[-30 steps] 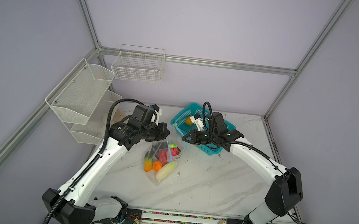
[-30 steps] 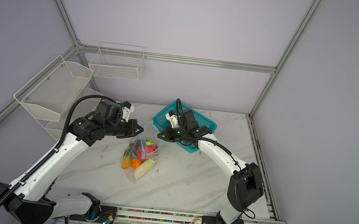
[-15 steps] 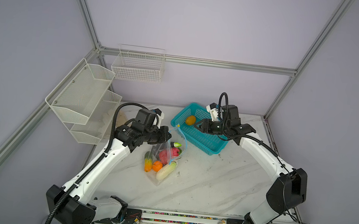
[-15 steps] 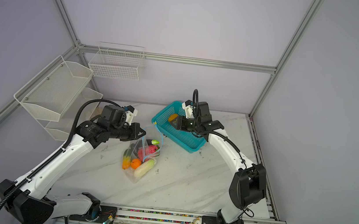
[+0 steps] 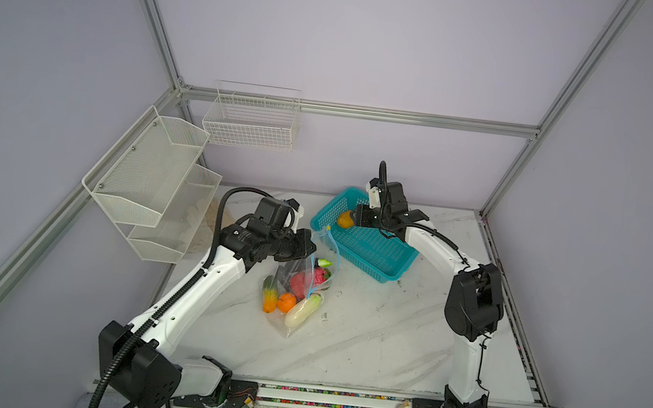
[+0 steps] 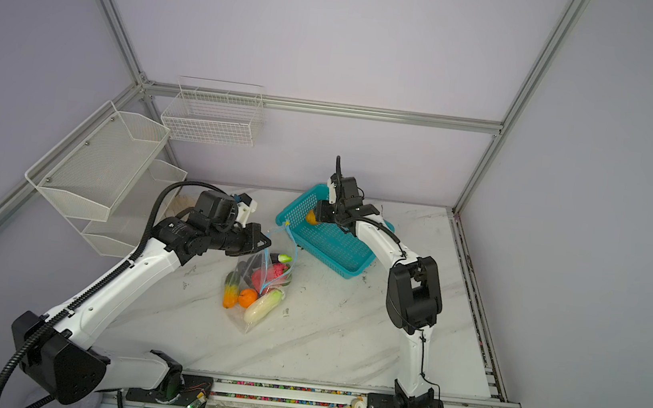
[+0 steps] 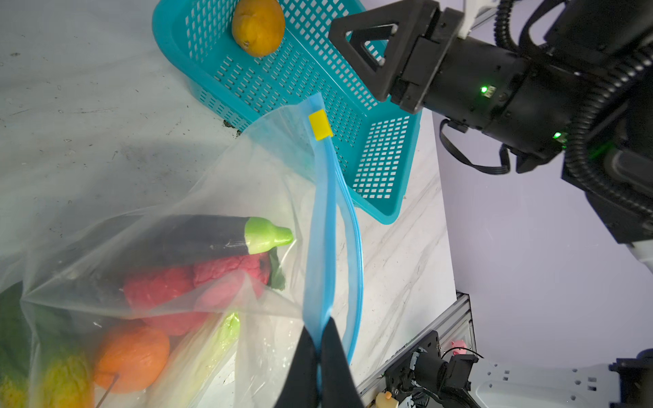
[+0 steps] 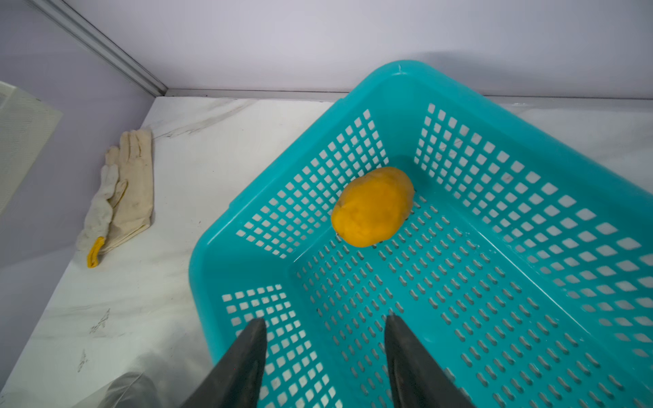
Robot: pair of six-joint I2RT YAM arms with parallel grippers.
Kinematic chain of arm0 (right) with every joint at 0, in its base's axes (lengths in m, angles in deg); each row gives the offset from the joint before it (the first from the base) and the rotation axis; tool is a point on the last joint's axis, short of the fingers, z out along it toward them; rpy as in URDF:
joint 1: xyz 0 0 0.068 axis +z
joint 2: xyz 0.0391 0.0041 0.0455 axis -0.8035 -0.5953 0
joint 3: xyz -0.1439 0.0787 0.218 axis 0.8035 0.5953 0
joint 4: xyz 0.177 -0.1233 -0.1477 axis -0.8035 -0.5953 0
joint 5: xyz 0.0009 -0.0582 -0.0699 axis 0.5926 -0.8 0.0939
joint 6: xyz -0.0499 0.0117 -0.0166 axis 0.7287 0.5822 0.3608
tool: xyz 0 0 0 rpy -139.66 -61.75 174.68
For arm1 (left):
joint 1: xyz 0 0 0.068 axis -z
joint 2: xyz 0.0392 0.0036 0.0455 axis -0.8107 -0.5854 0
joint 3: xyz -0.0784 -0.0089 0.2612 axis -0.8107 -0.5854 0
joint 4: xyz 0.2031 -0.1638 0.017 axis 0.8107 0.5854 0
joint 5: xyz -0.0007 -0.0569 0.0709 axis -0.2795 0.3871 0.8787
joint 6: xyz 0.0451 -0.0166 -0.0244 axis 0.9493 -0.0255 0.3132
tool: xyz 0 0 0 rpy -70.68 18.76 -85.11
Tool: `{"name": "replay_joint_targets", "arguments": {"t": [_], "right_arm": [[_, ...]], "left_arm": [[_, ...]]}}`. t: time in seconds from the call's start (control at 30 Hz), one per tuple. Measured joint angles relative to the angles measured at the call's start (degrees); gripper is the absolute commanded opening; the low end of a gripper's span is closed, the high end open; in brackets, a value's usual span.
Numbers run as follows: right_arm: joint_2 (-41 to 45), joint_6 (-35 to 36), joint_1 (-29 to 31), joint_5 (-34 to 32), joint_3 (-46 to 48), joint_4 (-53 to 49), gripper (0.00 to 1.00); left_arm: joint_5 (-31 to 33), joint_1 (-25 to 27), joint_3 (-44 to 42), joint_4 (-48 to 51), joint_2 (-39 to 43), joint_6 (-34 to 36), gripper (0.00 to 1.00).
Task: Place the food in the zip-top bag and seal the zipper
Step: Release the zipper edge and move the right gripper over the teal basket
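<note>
left gripper: clamped on one zipper lip, holding the zip-top bag mouth up and open, mid-surface | right gripper: parted, empty, above the basket | mango: by the basket's far corner, seemingly the only unbagged food, so likely next.

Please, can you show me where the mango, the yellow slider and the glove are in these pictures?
mango (image 8: pixel 372 206), right wrist view, middle of its skin.
slider (image 7: pixel 320 124), left wrist view, centre of its yellow face.
glove (image 8: pixel 132 208), right wrist view, on its palm.
</note>
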Motion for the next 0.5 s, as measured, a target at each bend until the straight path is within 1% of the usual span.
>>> {"name": "replay_joint_targets", "arguments": {"t": [0.23,0.3,0.33,0.37,0.5], "right_arm": [[-9.0,1.0,0.0,-1.4,-7.0,0.5,0.6],[-11.3,1.2,0.0,-2.1,-9.6,0.4,0.62],[-12.3,1.2,0.0,-2.4,-10.8,0.4,0.67],[-13.5,1.5,0.0,-2.8,-12.5,0.4,0.69],[-17.9,1.9,0.2,-4.4,-18.2,-0.2,0.71]], "left_arm": [[-0.4,-0.1,0.0,0.0,-0.6,0.0,0.0],[-0.6,-0.1,0.0,-0.1,-1.0,0.0,0.0],[-0.7,-0.1,0.0,-0.1,-1.2,0.0,0.0],[-0.7,-0.1,0.0,-0.2,-1.5,0.0,0.0],[-1.1,-0.1,0.0,-0.4,-2.5,0.0,0.0]]}}
